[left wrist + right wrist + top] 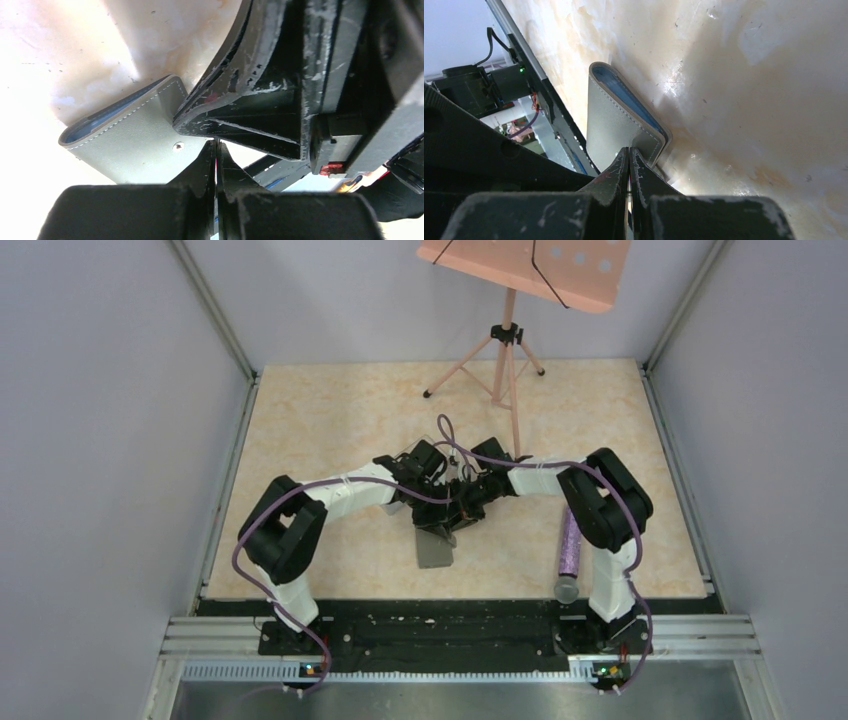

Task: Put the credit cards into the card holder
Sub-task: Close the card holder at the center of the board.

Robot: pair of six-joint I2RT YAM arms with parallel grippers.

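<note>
A salmon-pink music stand [510, 340] stands on its tripod at the far side of the table [330, 410], its perforated desk tilted and crossed by a thin black cord. The tabletop is pale beige with a marbled pattern, between grey walls [110, 390]. A glittery purple tube [570, 540] with a grey end lies at the right, near the metal rail [460, 635] along the front edge.

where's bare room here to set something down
Bare: far table left of the tripod, and the far-right corner beyond it. Crowded: centre, where left arm and right arm meet at the card holder; near right, the purple roll.
</note>
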